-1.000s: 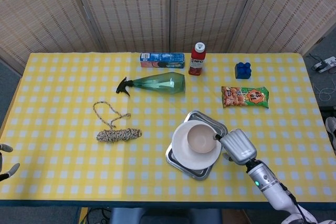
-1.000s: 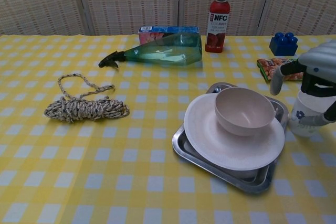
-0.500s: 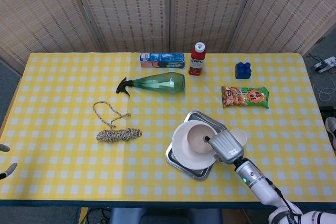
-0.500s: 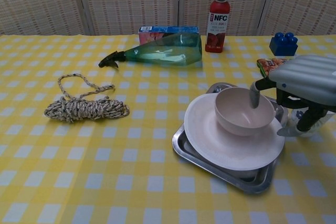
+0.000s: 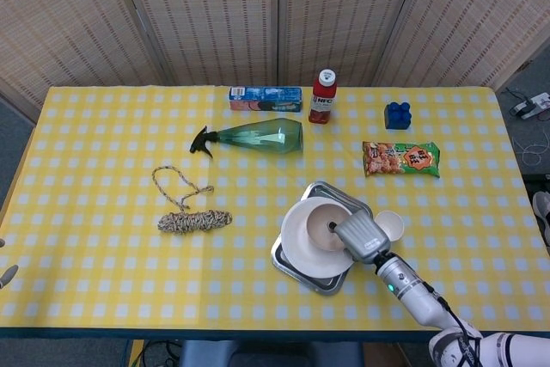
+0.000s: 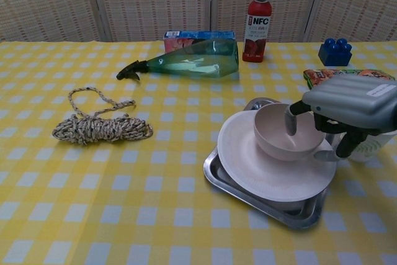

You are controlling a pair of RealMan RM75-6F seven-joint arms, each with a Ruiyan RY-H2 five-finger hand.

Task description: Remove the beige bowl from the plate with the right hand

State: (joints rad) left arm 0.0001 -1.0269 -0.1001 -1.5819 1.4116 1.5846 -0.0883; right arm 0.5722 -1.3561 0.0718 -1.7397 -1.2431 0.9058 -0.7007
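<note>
The beige bowl (image 6: 276, 133) (image 5: 318, 220) sits upright on the white plate (image 6: 248, 162) (image 5: 296, 231), which lies on a square metal tray (image 6: 239, 197) (image 5: 292, 262). My right hand (image 6: 350, 105) (image 5: 361, 236) hangs over the bowl's right rim. One finger (image 6: 290, 121) reaches down inside the bowl and the thumb (image 6: 340, 147) stays outside the wall, with a gap between them. The bowl still rests on the plate. Only fingertips of my left hand (image 5: 6, 275) show at the far left table edge, spread and holding nothing.
A white patterned cup (image 6: 374, 144) (image 5: 392, 225) stands right of the tray, behind my right hand. Further back are a snack packet (image 5: 400, 159), blue block (image 5: 397, 114), red bottle (image 5: 323, 96), green spray bottle (image 5: 258, 136) and box (image 5: 265, 98). A rope coil (image 5: 193, 221) lies left.
My right hand has moved left from beside the cup to over the bowl's rim, and one finger has dipped inside. The bowl has not moved. My left hand slid further out of frame.
</note>
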